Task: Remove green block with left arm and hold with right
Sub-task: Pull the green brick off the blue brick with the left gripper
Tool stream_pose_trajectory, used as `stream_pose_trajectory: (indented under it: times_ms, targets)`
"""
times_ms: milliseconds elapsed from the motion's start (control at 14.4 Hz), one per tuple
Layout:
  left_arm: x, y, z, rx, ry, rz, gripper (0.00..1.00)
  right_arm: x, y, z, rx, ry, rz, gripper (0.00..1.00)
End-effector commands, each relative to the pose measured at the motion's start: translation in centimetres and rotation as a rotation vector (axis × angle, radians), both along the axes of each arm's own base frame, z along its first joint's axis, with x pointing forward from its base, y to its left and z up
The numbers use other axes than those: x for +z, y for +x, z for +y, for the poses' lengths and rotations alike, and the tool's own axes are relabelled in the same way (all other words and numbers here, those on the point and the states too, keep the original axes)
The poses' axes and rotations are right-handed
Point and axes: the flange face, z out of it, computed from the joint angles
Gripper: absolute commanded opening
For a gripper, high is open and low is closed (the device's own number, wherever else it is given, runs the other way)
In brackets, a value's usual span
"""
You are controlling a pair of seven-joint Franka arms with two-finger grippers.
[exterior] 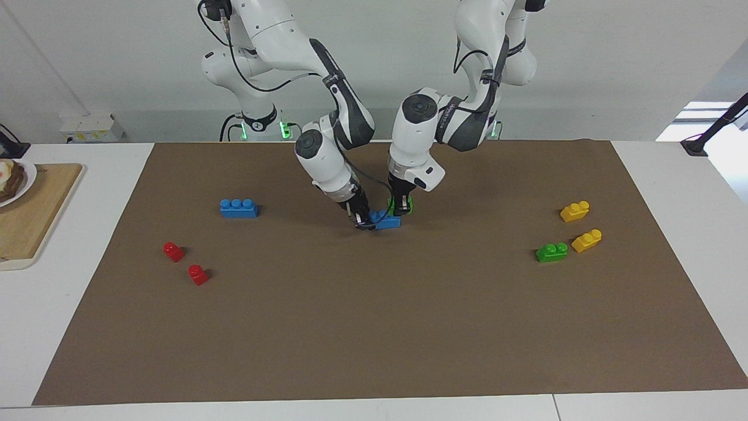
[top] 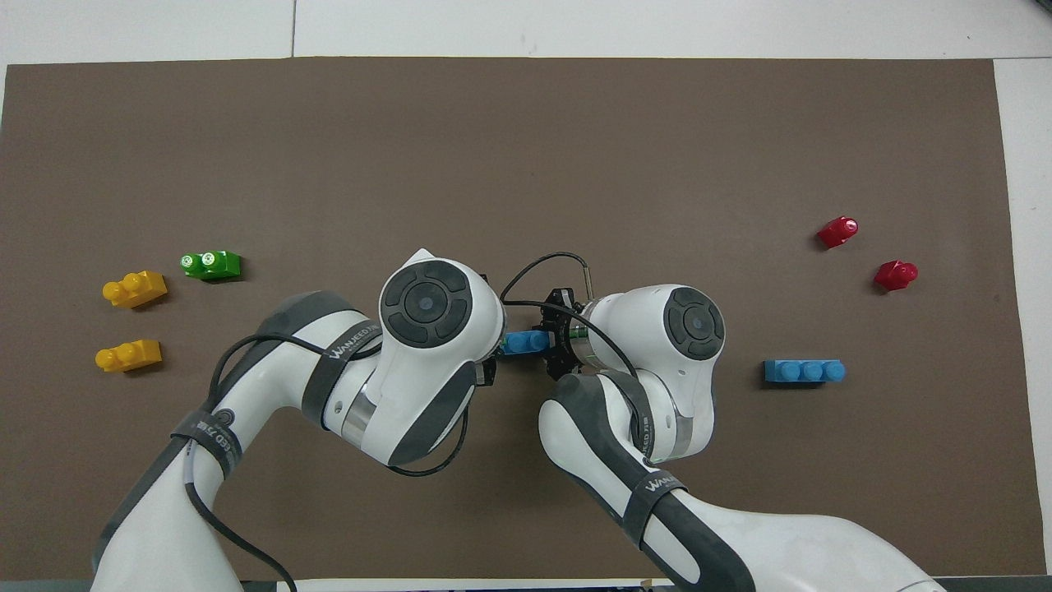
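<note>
Bright, even overhead light, soft short shadows beside the bricks (no glare), both views sharp

Block point(exterior: 407, 204) on brick point(exterior: 387, 221) — mat's point(exterior: 374, 327) middle.

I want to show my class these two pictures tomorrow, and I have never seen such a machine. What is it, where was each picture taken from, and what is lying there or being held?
These are two white robot arms, each ending in a two-finger gripper. One picture faces them from across the table; the other looks steeply down from their own end.

At the middle of the brown mat, the left gripper is at a green block stuck on a blue brick, whose other end the right gripper is at.

Loose on the mat lie another blue brick, two red pieces, two yellow bricks and a second green block.
</note>
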Motion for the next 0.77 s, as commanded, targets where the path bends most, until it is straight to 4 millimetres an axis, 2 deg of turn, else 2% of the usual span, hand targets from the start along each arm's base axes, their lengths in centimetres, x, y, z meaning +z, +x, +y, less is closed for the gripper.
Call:
stream_pose_trajectory:
  times_ms: [0, 139, 348, 488, 627, 697]
  targets:
    - [3.1, 0.7, 3.5, -0.065, 0.016, 0.016, 0.21, 0.8, 1.4, -0.9, 0.006, 0.031, -0.033, 0.0]
    - [4.5, 1.2, 6.6, -0.132, 0.034, 0.05, 0.21, 2.9, 3.4, -3.1, 0.013, 0.054, -0.034, 0.0]
    - [6.6, 2.8, 12.4, -0.222, 0.034, 0.075, 0.22, 6.1, 6.0, -7.8, 0.064, 0.076, -0.072, 0.0]
    - [7.0, 3.4, 16.0, -0.302, 0.029, 0.091, 0.22, 6.7, 7.6, -12.1, 0.077, 0.083, -0.083, 0.0]
    - [6.4, 3.9, 21.4, -0.419, 0.014, 0.115, 0.22, 6.4, 8.4, -16.4, 0.083, 0.094, -0.051, 0.0]
    - [7.0, 3.9, 23.7, -0.503, 0.001, 0.125, 0.22, 6.2, 8.3, -19.0, 0.096, 0.099, -0.044, 0.0]
